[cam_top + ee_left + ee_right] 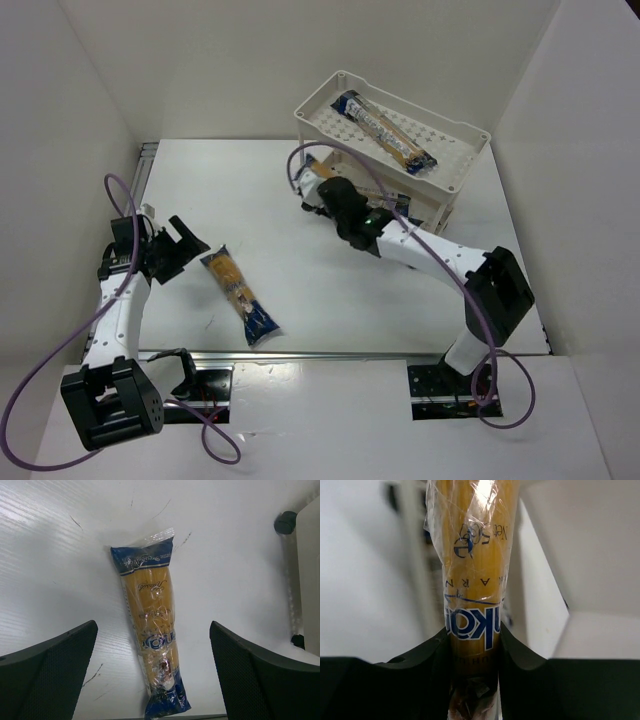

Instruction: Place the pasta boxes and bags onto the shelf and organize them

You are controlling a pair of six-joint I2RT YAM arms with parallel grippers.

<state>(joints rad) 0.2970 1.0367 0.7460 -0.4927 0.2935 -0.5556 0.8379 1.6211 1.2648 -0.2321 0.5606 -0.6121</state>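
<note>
One spaghetti packet point(385, 128) lies diagonally on the top tray of the cream-white shelf point(460, 165). My right gripper point(318, 192) is at the shelf's near left side, level with the lower tier. It is shut on a yellow spaghetti packet point(472, 570), gripped near one end point(472, 640), with the packet pointing away toward the shelf. Another packet point(238, 296) with dark blue ends lies flat on the table. My left gripper point(185, 245) is open just left of it. In the left wrist view this packet point(150, 625) lies between and ahead of the wide-open fingers point(50, 670).
White walls enclose the table on the left, back and right. A dark wheel of the shelf point(285, 522) and its lower edge point(310, 580) show at the right of the left wrist view. A blue packet end point(397, 200) shows under the top tray.
</note>
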